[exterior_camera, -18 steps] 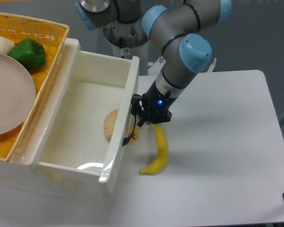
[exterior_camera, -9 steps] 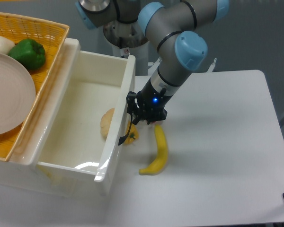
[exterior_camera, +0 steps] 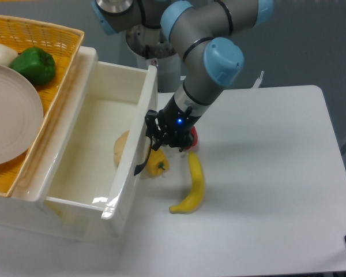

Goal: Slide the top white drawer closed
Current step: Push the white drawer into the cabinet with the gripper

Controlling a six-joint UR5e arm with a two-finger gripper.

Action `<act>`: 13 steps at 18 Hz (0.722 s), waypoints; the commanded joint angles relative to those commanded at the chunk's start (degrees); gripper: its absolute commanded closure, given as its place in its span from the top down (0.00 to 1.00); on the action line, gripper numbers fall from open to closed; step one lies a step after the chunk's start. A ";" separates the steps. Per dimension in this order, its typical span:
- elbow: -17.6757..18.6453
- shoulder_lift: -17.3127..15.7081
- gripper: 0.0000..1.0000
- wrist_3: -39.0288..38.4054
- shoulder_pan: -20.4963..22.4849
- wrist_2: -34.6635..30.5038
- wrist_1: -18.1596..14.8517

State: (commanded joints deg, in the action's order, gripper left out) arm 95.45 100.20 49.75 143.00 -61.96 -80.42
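Note:
The top white drawer [exterior_camera: 98, 144] stands partly pulled out of the white cabinet, its front panel [exterior_camera: 134, 141] facing right. A curved black handle [exterior_camera: 145, 157] runs down that front. My gripper [exterior_camera: 155, 134] presses against the drawer front beside the handle; whether its fingers are open or shut does not show. A pale round item [exterior_camera: 121, 149] lies inside the drawer against the front wall.
A yellow banana [exterior_camera: 191, 186] lies on the white table just right of the drawer, with a small yellow-orange item [exterior_camera: 157, 165] and a red object [exterior_camera: 192, 140] near the gripper. A yellow wicker basket [exterior_camera: 52, 46] on the cabinet holds a plate [exterior_camera: 8, 115] and green pepper [exterior_camera: 33, 64].
The gripper has moved left against the drawer front, and the drawer has slid left into the cabinet. A red object now shows behind the gripper.

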 joint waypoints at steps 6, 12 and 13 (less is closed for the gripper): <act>0.09 -0.18 0.00 -1.67 -1.85 0.09 0.00; 0.09 -0.09 0.00 -3.69 -4.84 0.09 0.09; 0.09 -0.09 0.00 -4.04 -5.19 0.09 0.00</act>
State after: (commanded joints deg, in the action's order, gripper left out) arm 95.54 100.11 45.71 137.82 -61.87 -80.42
